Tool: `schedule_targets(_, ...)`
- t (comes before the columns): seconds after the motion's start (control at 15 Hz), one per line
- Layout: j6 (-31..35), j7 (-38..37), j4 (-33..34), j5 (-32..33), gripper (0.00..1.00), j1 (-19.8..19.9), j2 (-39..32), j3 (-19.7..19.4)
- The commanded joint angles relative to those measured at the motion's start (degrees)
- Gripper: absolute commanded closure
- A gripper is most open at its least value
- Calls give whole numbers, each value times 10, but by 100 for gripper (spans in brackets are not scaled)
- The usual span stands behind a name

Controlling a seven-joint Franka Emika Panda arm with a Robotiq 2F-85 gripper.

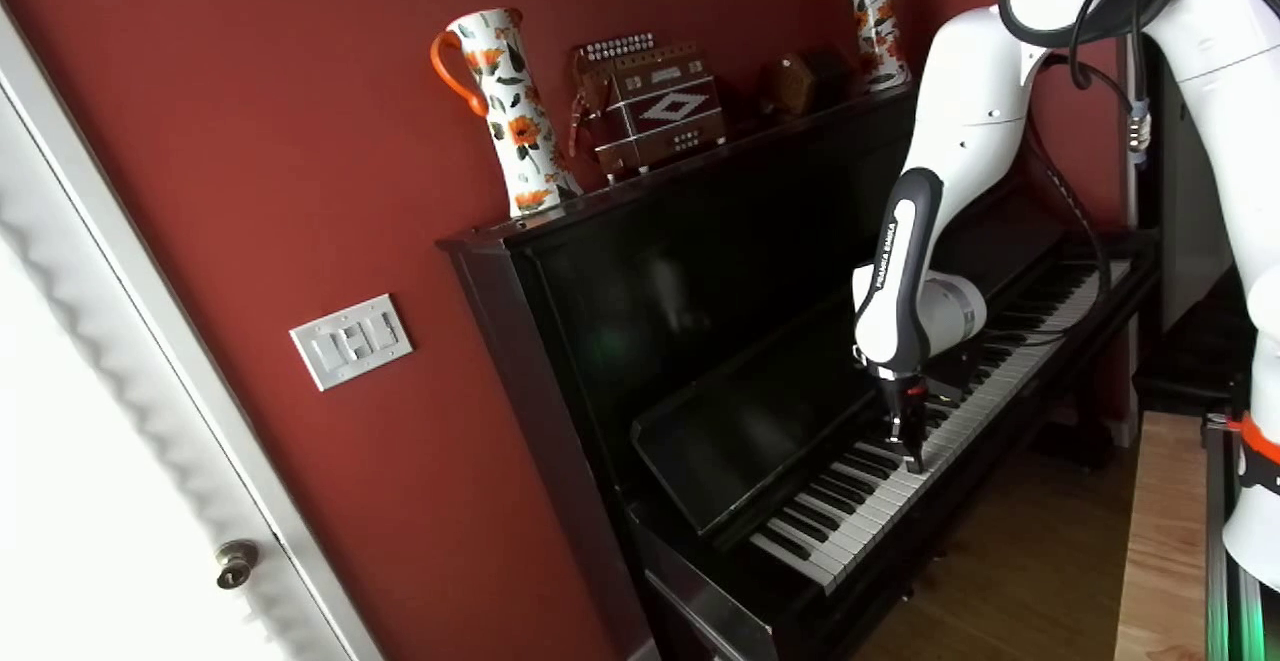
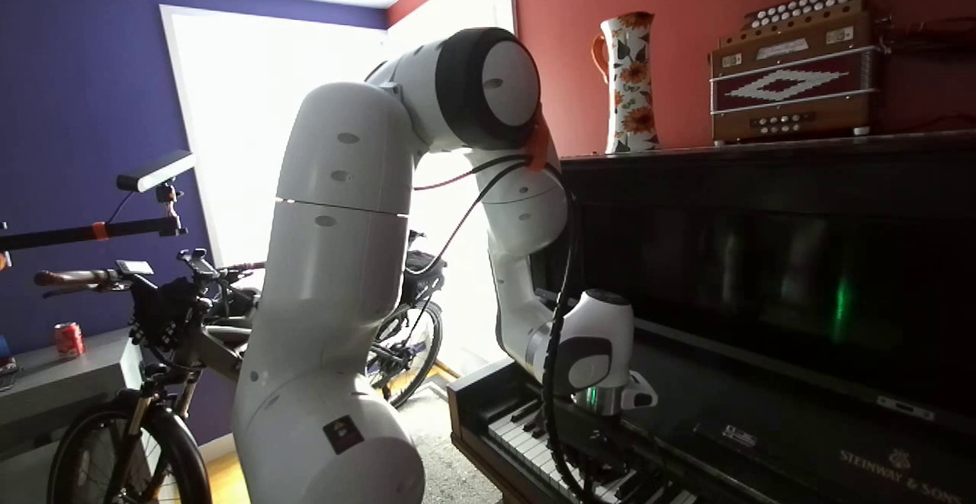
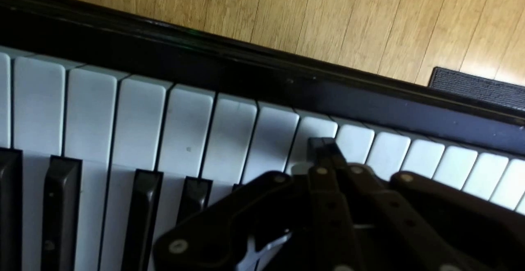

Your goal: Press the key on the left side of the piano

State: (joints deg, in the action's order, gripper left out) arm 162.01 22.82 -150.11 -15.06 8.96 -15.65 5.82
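Black piano [image 1: 760, 251] bears accordion [image 1: 662, 106] beside flowered jug [image 1: 518, 116].

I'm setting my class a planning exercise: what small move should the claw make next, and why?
Probably ease the claw downward: its shut jaws line up with a white key on the left half of the piano, though contact is unclear.
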Motion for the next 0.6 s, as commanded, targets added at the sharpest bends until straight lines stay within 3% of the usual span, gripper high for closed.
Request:
schedule_targets(0.0, 18, 13, 7, -4, 100, 22, -21, 15)
schedule_targets(0.53, 24, 9, 14, -1, 100, 36, -43, 28)
